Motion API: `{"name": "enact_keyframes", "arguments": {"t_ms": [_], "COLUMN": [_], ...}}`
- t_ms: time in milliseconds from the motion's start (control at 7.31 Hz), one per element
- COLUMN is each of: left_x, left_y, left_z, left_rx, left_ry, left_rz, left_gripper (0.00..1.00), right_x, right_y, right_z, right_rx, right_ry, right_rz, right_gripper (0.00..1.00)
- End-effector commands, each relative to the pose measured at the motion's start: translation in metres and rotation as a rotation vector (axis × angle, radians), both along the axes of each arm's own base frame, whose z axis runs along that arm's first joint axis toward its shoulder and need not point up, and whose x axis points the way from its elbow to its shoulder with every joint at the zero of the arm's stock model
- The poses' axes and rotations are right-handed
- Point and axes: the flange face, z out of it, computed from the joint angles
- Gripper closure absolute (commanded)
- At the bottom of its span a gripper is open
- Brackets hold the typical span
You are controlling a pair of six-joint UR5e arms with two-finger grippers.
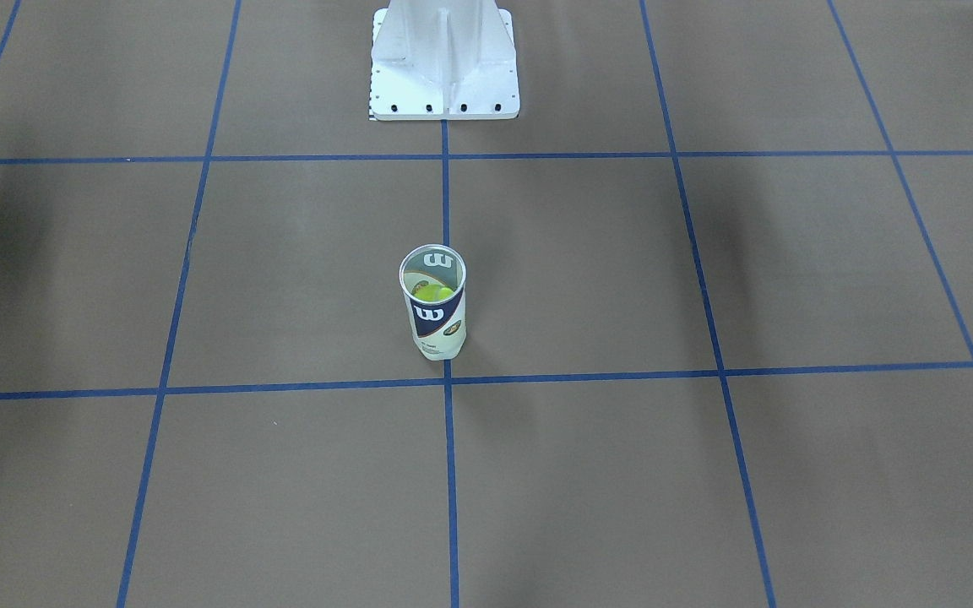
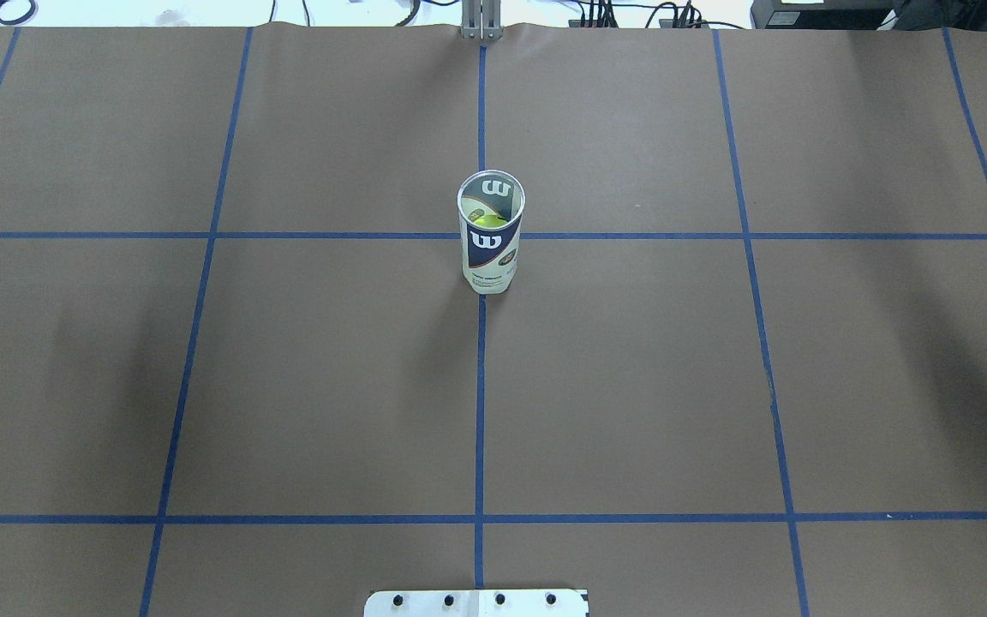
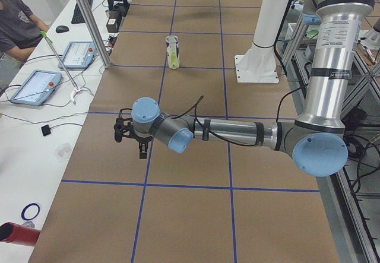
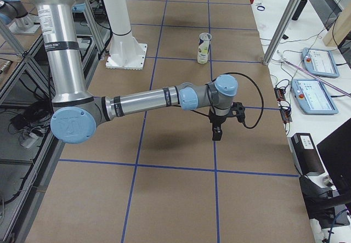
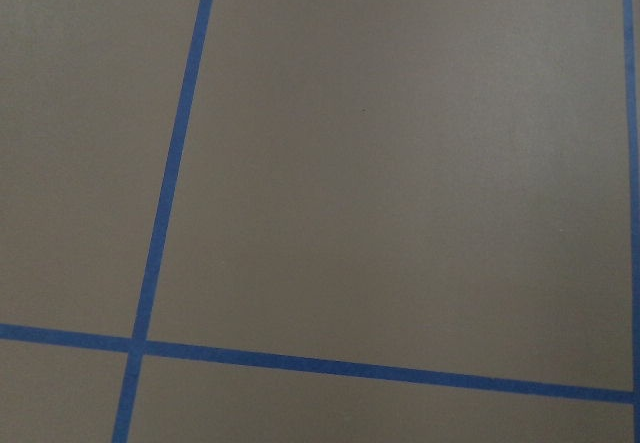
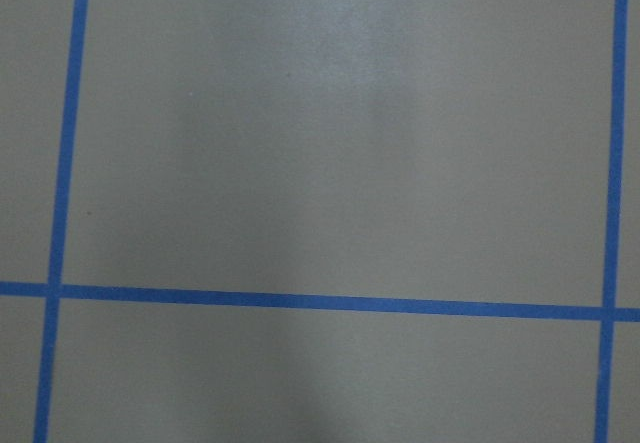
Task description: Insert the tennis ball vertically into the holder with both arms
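The holder [image 1: 433, 317] is a clear can with a navy-and-white "W" label. It stands upright with an open top near the table's middle, on a blue tape line. It also shows in the overhead view [image 2: 490, 253] and both side views [image 3: 172, 52] [image 4: 203, 48]. A yellow-green tennis ball [image 1: 432, 293] [image 2: 488, 222] lies inside it. The left gripper [image 3: 139, 147] hangs over the table near the left end, far from the holder. The right gripper [image 4: 216, 132] hangs near the right end, also far from it. Both are open. Both wrist views show only bare table.
The white base pedestal [image 1: 444, 76] [image 2: 476, 602] stands at the robot's side of the table. Brown paper with blue tape lines [image 2: 480, 386] covers the table. Side benches hold control tablets [image 3: 35, 88] [image 4: 315, 95]; a seated person [image 3: 18, 19] is at the left end.
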Motion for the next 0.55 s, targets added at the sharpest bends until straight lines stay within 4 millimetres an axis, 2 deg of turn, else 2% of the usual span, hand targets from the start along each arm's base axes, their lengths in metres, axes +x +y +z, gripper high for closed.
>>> {"name": "enact_keyframes", "arguments": {"t_ms": [0,137,411], "left_x": [-0.009,-0.014,-0.016], "left_y": [0.007,0.006,0.005], "left_z": [0.025,0.03,0.034], "left_rx": [-0.014,-0.051,-0.086], "left_ry": [-0.065,-0.089,-0.139], "left_rz": [0.101,0.09,0.07], "left_gripper": [0.01,0.01,0.01], "right_x": [0.019,0.029,0.03], "right_y": [0.001,0.001,0.003], "right_z": [0.019,0.032,0.036], "right_rx": [0.002,0.004,0.012], "right_ry": [0.009,0.011,0.012], "right_rz": [-0.008,-0.022,-0.038], "right_gripper": [0.01,0.01,0.01]}}
